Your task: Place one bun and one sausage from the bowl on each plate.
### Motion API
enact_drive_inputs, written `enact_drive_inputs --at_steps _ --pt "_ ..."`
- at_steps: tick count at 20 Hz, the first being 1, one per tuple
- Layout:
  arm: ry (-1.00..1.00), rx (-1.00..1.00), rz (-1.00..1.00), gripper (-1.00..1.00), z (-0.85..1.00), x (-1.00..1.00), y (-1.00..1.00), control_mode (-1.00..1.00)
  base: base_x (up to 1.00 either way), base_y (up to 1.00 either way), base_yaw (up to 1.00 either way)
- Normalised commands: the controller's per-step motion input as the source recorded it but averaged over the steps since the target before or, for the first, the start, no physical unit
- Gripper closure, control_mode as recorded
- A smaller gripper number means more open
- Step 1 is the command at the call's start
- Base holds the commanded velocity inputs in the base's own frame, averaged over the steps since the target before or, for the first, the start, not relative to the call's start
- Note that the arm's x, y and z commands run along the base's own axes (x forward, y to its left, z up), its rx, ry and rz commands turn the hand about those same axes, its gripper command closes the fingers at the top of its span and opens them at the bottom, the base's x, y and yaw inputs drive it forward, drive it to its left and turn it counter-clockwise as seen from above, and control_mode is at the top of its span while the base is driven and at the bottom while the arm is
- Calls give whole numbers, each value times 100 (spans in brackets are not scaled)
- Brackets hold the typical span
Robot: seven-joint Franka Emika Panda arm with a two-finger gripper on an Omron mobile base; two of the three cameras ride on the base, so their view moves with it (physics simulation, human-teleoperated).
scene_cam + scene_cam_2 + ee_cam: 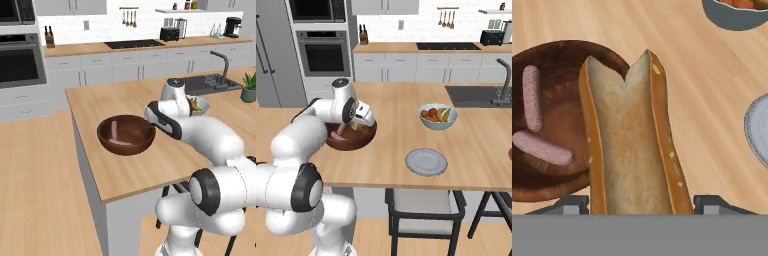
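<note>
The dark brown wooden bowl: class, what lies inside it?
Two pink sausages lie inside the dark brown wooden bowl. The split tan bun in the hand covers the bowl's right part, so anything there is hidden.

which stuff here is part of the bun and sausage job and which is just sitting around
Job: wooden bowl, two sausages in it, bun in the gripper, grey plate.
Lying about: fruit bowl, sink faucet, potted plant, toaster.
</note>
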Motion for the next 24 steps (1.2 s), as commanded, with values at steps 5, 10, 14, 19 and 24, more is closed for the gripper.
enact_drive_inputs --at_steps 5,10,14,19,24 --pt "0 3 -19 100 32 -94 -100 -100 0 0 0" --pt "3 9 -32 100 -8 -49 -100 -100 0 0 0" --pt "11 15 -36 100 -17 4 -100 -100 0 0 0" --pt "11 23 -4 100 -24 22 -100 -100 0 0 0" --pt "6 14 -29 100 -31 38 -57 -100 0 0 0"
